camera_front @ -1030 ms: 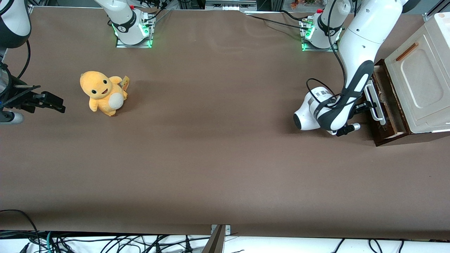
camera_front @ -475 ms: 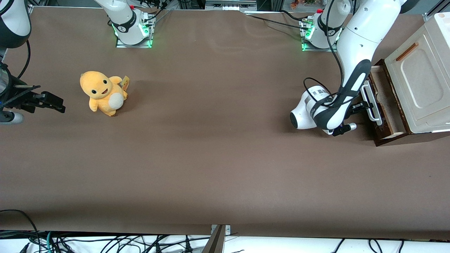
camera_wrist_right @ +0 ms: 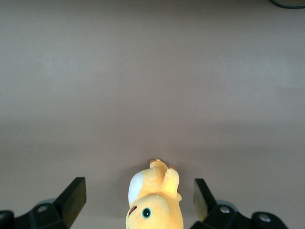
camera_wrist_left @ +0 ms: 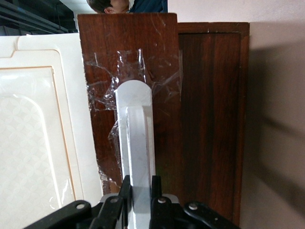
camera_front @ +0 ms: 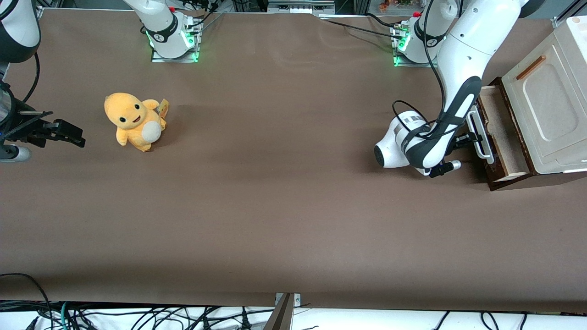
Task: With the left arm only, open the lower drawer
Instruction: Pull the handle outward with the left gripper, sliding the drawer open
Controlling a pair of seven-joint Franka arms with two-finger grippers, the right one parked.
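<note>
A robotics lab: two white arm bases (camera_front: 172, 34) with green status lights are bolted to a long table (camera_front: 275, 220) under a brown cover, loose cables (camera_front: 137, 316) tangle along its near edge, metal framing runs past the bases, and a yellow plush toy (camera_front: 134, 121) sits as a test prop

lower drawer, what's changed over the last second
The lower drawer has slid farther out, showing more pale inside. The gripper, shut on its white handle, has drawn back with the left arm toward the table's middle. The plush toy and cream panel stayed put.
</note>
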